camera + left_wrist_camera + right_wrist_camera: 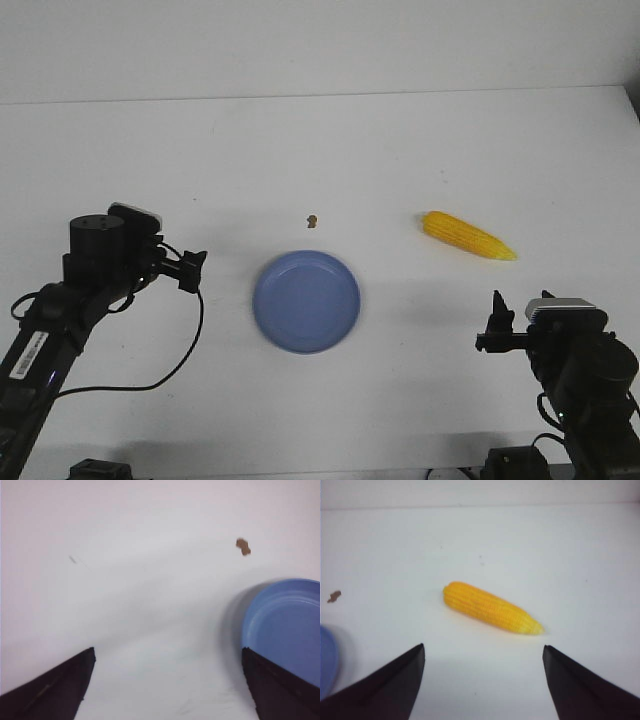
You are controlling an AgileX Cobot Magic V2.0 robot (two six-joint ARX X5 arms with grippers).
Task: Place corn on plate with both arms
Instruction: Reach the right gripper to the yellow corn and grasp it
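Note:
The yellow corn (468,236) lies on the white table right of centre, its point toward the right; it also shows in the right wrist view (491,608). The blue plate (306,300) sits empty at the table's middle, and its rim shows in the left wrist view (260,611). My left gripper (191,269) is open and empty, left of the plate, apart from it; in its wrist view (167,652) bare table lies between the fingers. My right gripper (494,325) is open and empty, nearer than the corn, which lies beyond its fingers in its wrist view (483,649).
A tiny brown speck (312,219) lies on the table just beyond the plate; it also shows in the left wrist view (243,546) and the right wrist view (333,596). The table's far edge meets a pale wall.

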